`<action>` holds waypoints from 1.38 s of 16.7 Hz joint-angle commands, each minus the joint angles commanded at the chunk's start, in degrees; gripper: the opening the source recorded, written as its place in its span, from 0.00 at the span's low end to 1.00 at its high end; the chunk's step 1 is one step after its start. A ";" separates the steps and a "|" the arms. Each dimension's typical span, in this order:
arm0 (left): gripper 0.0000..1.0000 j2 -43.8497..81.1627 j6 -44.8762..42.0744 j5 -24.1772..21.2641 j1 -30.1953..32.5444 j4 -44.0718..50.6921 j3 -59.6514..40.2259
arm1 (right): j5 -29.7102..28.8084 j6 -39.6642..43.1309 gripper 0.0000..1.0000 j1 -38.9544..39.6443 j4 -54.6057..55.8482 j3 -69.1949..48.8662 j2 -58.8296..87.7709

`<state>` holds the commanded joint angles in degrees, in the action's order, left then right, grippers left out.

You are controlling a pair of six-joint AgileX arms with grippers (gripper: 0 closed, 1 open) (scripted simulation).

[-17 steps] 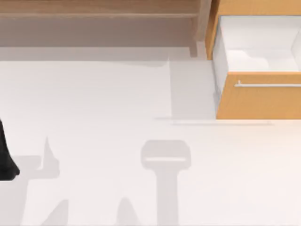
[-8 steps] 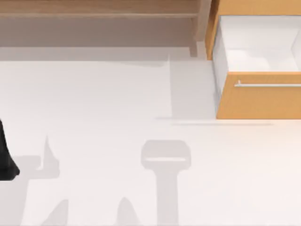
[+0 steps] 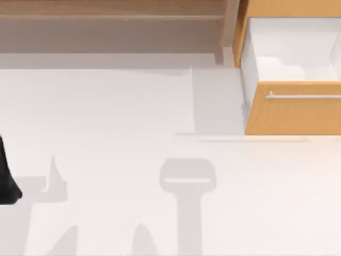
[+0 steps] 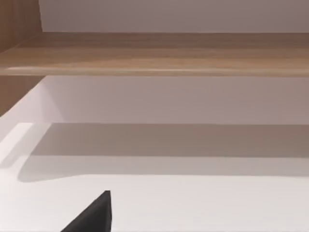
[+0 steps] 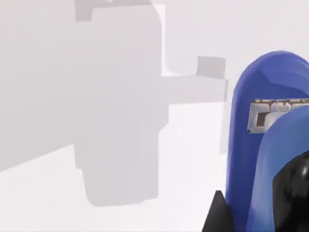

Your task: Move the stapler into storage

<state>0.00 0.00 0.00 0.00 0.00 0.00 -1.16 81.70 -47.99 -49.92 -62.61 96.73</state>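
The stapler (image 5: pixel 263 121) is glossy blue with a silver metal insert, and it looms close in the right wrist view, above the white table. My right gripper (image 5: pixel 260 215) is shut on it, with one black fingertip (image 5: pixel 217 215) against its side. The storage (image 3: pixel 293 114) is an orange-tan drawer at the table's far right. It is pulled open, showing a white interior (image 3: pixel 290 50) and a silver bar handle (image 3: pixel 303 96). My left gripper (image 3: pixel 7 181) is parked at the left edge.
A long pale-wood shelf (image 3: pixel 106 10) runs along the back of the table, left of the drawer, and it fills the far side of the left wrist view (image 4: pixel 154 53). Grey arm shadows lie on the white tabletop (image 3: pixel 186 181).
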 joint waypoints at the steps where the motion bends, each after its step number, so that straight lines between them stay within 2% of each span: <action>1: 1.00 0.00 0.00 0.00 0.00 0.00 0.00 | -0.21 -3.26 0.00 2.82 -0.54 -3.17 0.68; 8: 1.00 0.00 0.00 0.00 0.00 0.00 0.00 | 0.26 -32.49 0.00 26.71 -5.79 -29.23 8.24; 15: 1.00 0.00 0.00 0.00 0.00 0.00 0.00 | 2.78 -64.01 0.00 48.76 -12.87 -50.99 24.24; 19: 1.00 0.00 0.00 0.00 0.00 0.00 0.00 | 2.20 -78.81 0.00 54.78 -17.85 -57.85 34.99; 23: 1.00 0.00 0.00 0.00 0.00 0.00 0.00 | 0.63 -88.72 0.00 55.95 -22.70 -61.13 42.24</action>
<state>0.00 0.00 0.00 0.00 0.00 0.00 -0.53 -7.02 7.95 -72.62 -123.74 138.98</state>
